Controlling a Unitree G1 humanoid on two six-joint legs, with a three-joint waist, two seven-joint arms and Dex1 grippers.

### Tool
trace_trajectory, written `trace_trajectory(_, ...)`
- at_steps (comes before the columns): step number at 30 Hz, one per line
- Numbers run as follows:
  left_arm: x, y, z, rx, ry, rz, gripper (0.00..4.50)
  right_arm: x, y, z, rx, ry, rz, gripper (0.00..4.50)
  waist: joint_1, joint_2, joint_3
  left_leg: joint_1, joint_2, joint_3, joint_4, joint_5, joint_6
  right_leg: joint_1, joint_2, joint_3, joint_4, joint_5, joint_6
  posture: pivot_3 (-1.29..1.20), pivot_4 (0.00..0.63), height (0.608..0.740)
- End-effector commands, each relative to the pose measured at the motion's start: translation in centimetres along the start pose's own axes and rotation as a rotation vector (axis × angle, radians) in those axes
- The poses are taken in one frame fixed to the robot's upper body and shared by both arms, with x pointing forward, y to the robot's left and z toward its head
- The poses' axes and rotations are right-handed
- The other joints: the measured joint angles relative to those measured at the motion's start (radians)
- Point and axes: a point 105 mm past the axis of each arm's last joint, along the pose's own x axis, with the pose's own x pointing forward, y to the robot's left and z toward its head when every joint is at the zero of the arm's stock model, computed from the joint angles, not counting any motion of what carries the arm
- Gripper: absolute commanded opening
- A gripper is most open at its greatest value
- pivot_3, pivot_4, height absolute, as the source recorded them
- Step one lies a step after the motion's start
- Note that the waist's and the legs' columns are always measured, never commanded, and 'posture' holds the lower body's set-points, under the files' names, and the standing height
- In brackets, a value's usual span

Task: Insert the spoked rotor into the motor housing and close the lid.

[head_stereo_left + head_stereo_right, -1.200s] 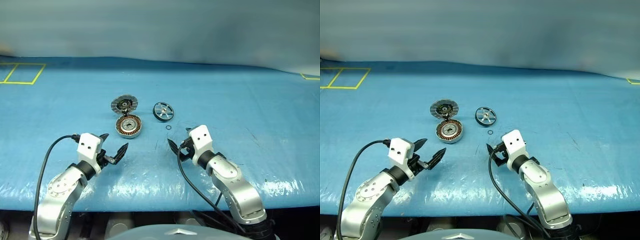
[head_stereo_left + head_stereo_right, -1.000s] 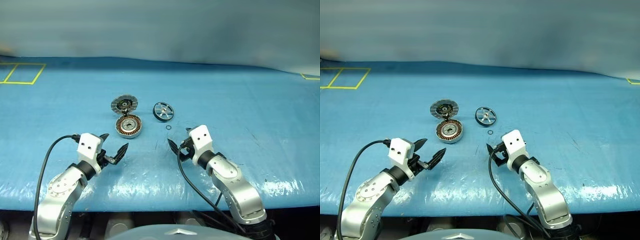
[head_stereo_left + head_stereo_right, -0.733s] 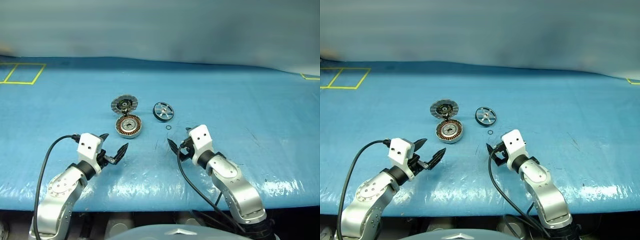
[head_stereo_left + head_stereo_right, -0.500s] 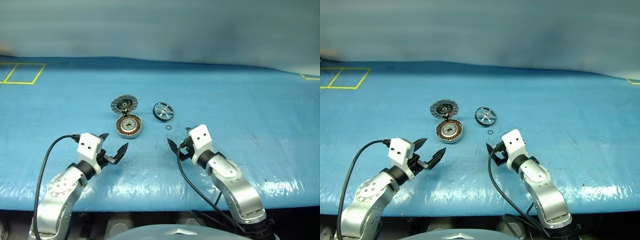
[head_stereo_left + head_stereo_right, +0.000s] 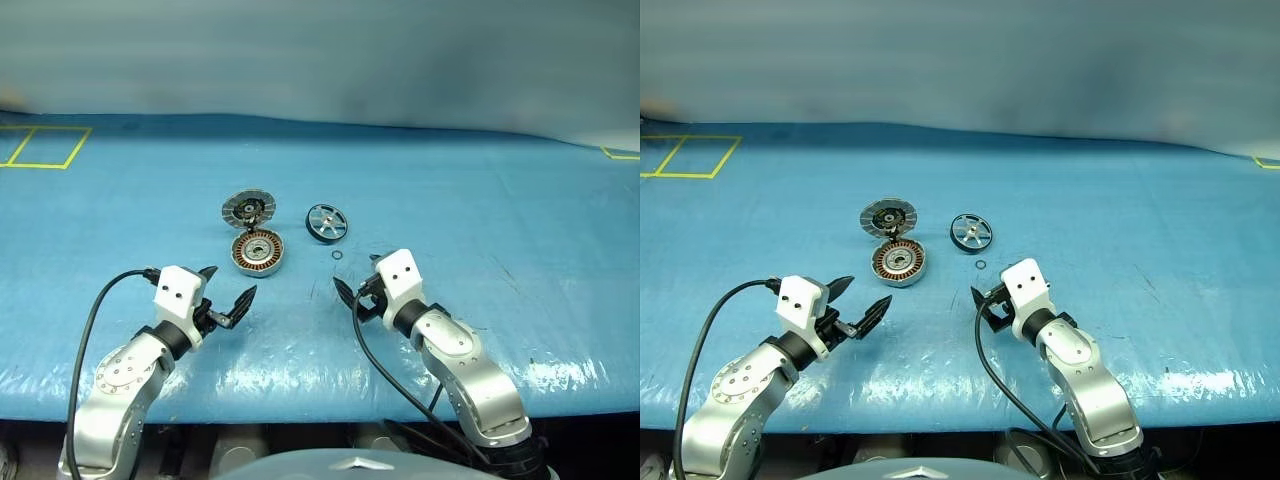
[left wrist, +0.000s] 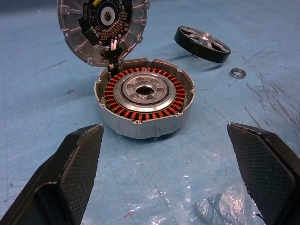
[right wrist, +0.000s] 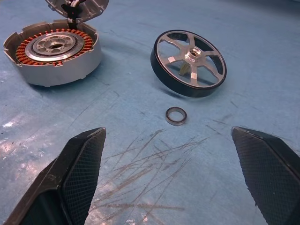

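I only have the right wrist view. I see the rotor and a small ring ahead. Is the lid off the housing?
Observer: Yes. The lid stands tilted at the far rim of the motor housing, inner face showing.
Operator: Is the left gripper holding anything?
Observer: No. The left gripper is open and empty, short of the housing.
Operator: Anything in the housing's centre?
Observer: Only its bearing; the spoked rotor lies apart on the blue table.

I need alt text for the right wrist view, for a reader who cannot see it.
The spoked rotor lies tilted on the blue table, a small ring just before it. The open motor housing sits beside it; the right gripper is open and empty.
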Motion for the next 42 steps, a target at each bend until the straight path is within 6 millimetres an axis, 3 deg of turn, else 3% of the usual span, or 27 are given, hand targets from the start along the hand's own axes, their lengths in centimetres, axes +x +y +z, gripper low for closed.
trace_trajectory(1, 0.0, -0.2, 0.8, 0.028, -0.035, -0.004, 4.49, 0.1, 0.4, 0.8, -0.027, -0.01, 0.044, 4.5, 0.0, 0.0, 0.0, 0.0, 0.0, 0.0, 0.0, 0.0, 0.0, 0.0, 0.0, 0.0, 0.0, 0.0, 0.0, 0.0, 0.15, 0.74)
trace_trajectory(9, 0.1, -0.2, 0.7, 0.017, -0.065, 0.055, 4.49, 1.1, 3.2, 3.7, -0.328, 0.058, 0.381, 4.5, -0.005, 0.001, 0.0, 0.0, 0.0, 0.0, 0.001, 0.0, 0.0, 0.001, 0.0, 0.0, 0.0, 0.001, 0.0, 0.0, 0.15, 0.74)
trace_trajectory(13, 0.1, -1.1, 0.5, 0.006, -0.108, 0.095, 4.49, 3.2, 4.8, 5.5, -0.649, 0.13, 0.593, 4.5, -0.009, 0.001, 0.001, 0.001, 0.0, 0.0, 0.0, 0.0, 0.0, 0.001, 0.0, 0.0, 0.0, 0.001, 0.0, 0.0, 0.15, 0.74)
trace_trajectory(21, -0.7, -2.6, -0.7, 0.004, -0.122, 0.147, 4.49, 7.9, 9.2, 8.9, -0.987, 0.1, 0.773, 4.5, -0.006, 0.002, 0.001, 0.0, 0.0, -0.001, -0.002, 0.0, 0.0, -0.001, 0.0, -0.001, 0.0, 0.003, 0.004, 0.0, 0.15, 0.74)
trace_trajectory(30, -2.4, -4.8, -1.9, -0.003, -0.104, 0.096, 4.49, 10.7, 11.2, 8.7, -1.039, 0.121, 0.859, 4.5, -0.008, 0.004, 0.002, 0.0, 0.0, 0.0, -0.002, 0.0, 0.0, -0.002, 0.0, -0.001, 0.0, 0.0, -0.001, 0.0, 0.15, 0.74)
trace_trajectory(42, -2.5, -4.4, -1.6, 0.022, -0.161, 0.169, 4.49, 12.8, 9.3, 6.4, -1.031, 0.239, 0.812, 4.5, -0.013, 0.006, 0.004, 0.0, 0.0, 0.0, -0.002, 0.0, 0.0, -0.003, 0.0, -0.001, 0.002, 0.0, -0.001, 0.0, 0.15, 0.74)
